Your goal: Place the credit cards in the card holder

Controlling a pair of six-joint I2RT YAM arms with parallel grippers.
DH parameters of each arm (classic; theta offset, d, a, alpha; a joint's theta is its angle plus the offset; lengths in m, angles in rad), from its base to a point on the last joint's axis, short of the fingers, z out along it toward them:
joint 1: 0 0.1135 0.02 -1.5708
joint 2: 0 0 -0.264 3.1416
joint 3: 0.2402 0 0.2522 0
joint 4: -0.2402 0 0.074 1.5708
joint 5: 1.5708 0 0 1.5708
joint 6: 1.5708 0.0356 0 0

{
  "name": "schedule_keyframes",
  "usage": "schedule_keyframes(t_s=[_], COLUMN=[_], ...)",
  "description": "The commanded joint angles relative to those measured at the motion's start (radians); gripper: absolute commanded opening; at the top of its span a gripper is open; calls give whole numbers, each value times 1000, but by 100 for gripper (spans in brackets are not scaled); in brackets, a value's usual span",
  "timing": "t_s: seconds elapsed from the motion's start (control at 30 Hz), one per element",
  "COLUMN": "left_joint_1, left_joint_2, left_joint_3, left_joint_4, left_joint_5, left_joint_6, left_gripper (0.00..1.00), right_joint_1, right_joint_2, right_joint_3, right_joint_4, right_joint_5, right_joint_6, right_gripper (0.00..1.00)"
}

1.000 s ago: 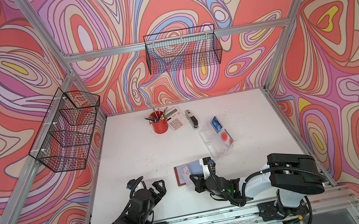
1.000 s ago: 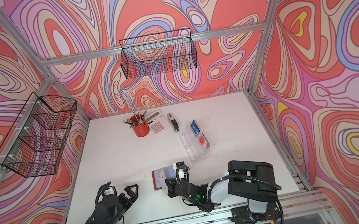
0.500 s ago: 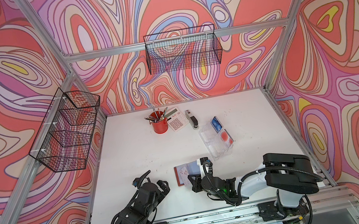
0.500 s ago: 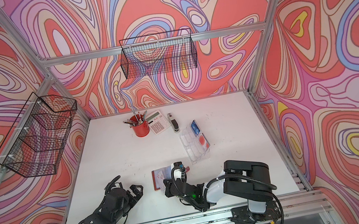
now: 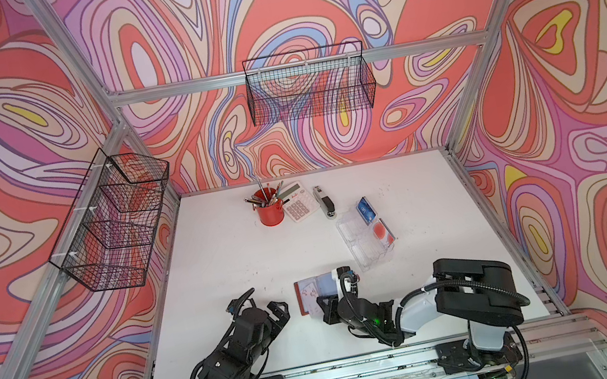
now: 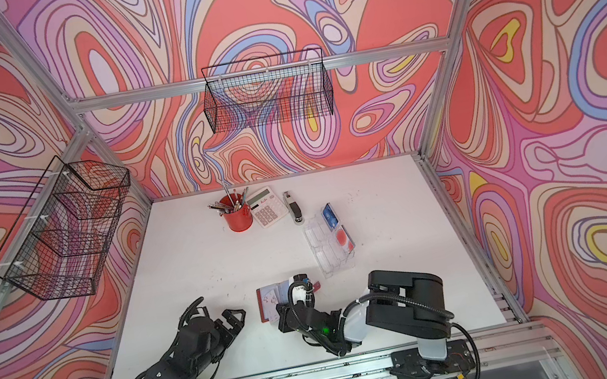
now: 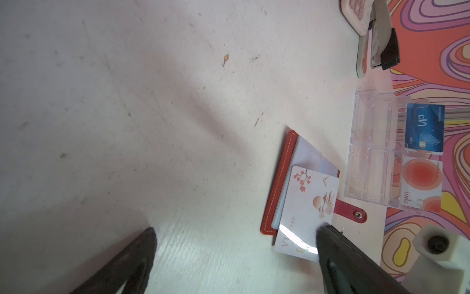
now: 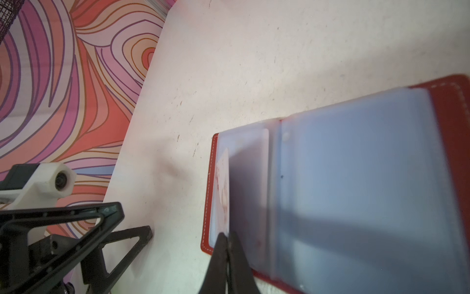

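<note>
The red card holder lies open near the table's front middle, its clear sleeves facing up. My right gripper is shut on a pale credit card printed with blossoms. That card sits over the holder's left page and sticks out past its front edge. Two more credit cards, a blue one and a pale one with a red circle, lie in the clear tray. My left gripper stands open and empty, left of the holder.
A red pencil cup, a calculator and a stapler stand at the back. Black wire baskets hang on the left wall and the back wall. The right arm's body fills the front right.
My left arm has shifted slightly right, bringing its open gripper a little closer to the holder. The right gripper has shifted slightly left with the card.
</note>
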Motion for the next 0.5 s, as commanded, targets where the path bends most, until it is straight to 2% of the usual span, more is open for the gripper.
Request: schedule_keyframes(t_s=[0.0, 0.23, 0.47], left_joint_1=[-3, -3, -3], left_joint_2=[-15, 41, 163], left_joint_3=[-16, -13, 0], left_joint_4=[29, 128, 244], left_joint_5=[7, 56, 106], left_joint_6=[-15, 35, 82], left_gripper=[100, 100, 100], right_joint_1=[-13, -43, -129], right_joint_2=[-24, -191, -75], right_joint_3=[-17, -26, -60], right_joint_4=[1, -180, -5], right_joint_5=[8, 94, -73], right_joint_6=[8, 31, 62], right_gripper=[0, 0, 0])
